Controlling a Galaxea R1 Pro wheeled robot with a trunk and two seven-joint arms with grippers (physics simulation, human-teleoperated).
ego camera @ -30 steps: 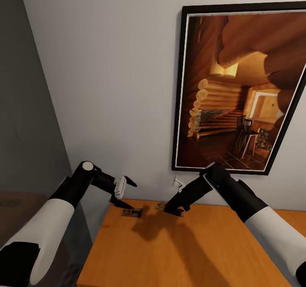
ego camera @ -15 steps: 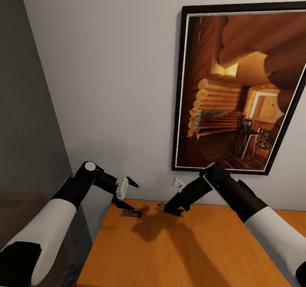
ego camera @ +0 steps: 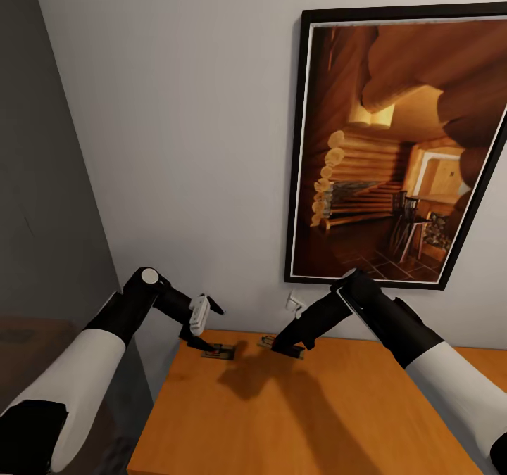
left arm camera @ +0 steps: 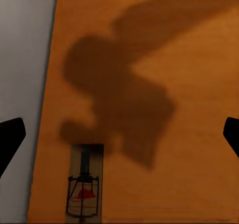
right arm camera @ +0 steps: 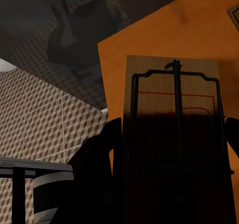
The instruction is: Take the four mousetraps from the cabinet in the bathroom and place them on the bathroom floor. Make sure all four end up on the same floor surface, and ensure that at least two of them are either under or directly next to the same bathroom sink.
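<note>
1. Cabinet (ego camera: 296, 412): its orange-brown worktop is standing against the pale wall, under a framed picture (ego camera: 401, 144) of a log interior.
2. Left trap (ego camera: 220, 352): lying flat near the worktop's back left corner (dark wire and a red mark are showing in the left wrist view (left arm camera: 84, 186)).
3. Left claw (ego camera: 204, 327): hanging well above that trap, fingers spread wide, both tips well clear of the trap.
4. Right trap (right arm camera: 174, 134): held in the air above the worktop, apart from the left one.
5. Right claw (ego camera: 287, 348): holding the right trap, a finger (right arm camera: 107, 169) pressing at each side.
6. Floor (right arm camera: 40, 119): cube-patterned tiles are showing beyond the cabinet's edge.
</note>
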